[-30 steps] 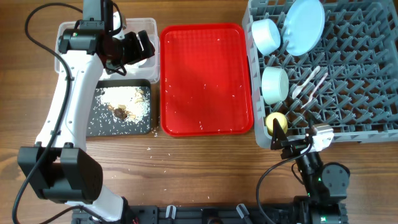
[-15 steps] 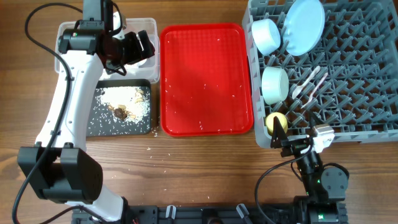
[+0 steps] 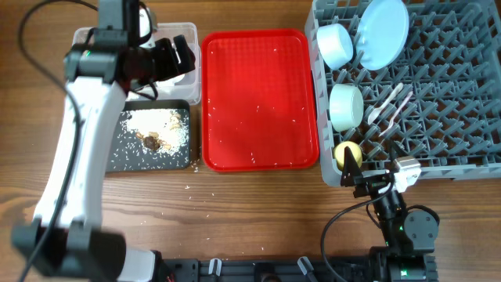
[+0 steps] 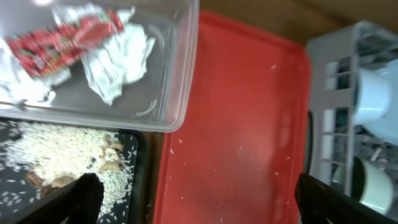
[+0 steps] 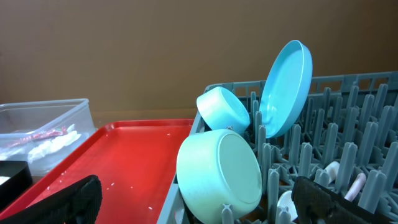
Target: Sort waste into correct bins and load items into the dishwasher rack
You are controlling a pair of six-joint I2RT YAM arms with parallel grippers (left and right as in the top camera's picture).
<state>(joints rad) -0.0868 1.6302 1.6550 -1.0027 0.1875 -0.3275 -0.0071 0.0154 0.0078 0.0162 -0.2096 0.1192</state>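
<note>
Left wrist view shows the left gripper (image 4: pixel 196 194) spread above the clear rectangular plastic tub (image 4: pixel 163 93) left of the flat red tray (image 4: pixel 242 137); the right gripper (image 5: pixel 196 198), right of it, gapes too.

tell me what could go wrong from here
The plate stands on edge beside a bowl in the rack; a knock might tip it. The left fingers hang open, well above the clear bin, but a sideways move lower down could clip its wall. Stray rice grains lie on the tray and on the table by the black bin, and may get left there.
</note>
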